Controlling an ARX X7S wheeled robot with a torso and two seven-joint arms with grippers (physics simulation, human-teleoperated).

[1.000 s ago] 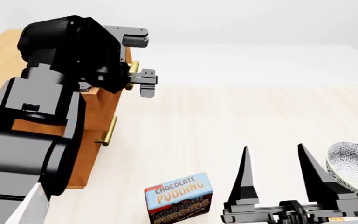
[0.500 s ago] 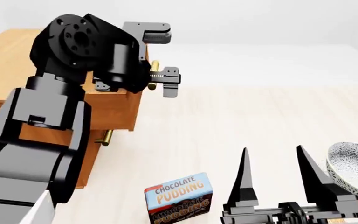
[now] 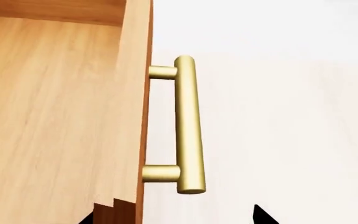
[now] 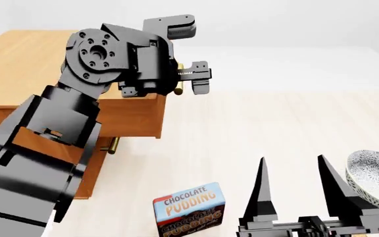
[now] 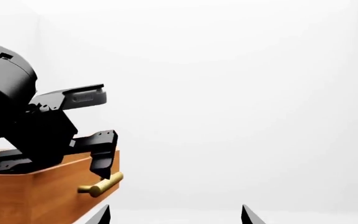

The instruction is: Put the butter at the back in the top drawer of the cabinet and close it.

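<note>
The cabinet [image 4: 18, 64] stands at the left. Its top drawer [image 4: 136, 116] is pulled partway out, and its brass handle [image 4: 178, 84] lies between the wide-apart fingers of my left gripper [image 4: 196, 55]. In the left wrist view the handle [image 3: 189, 126] runs ahead of the left gripper [image 3: 173, 218], whose fingertips [image 3: 261, 215] are far apart and not clamped on it. My right gripper [image 4: 293, 185] is open and empty, low at the front right. It also shows in the right wrist view [image 5: 175, 215]. The butter is not in view.
A blue-brown chocolate pudding box [image 4: 189, 210] stands on the floor just left of the right gripper. A patterned bowl [image 4: 374, 177] sits at the right edge. A lower drawer handle [image 4: 112, 144] shows under the open drawer. The right wrist view shows the drawer handle [image 5: 101, 185].
My left arm has moved right, away from the cabinet, with the handle between its fingers, and the top drawer has slid further out. The right gripper has hardly moved.
</note>
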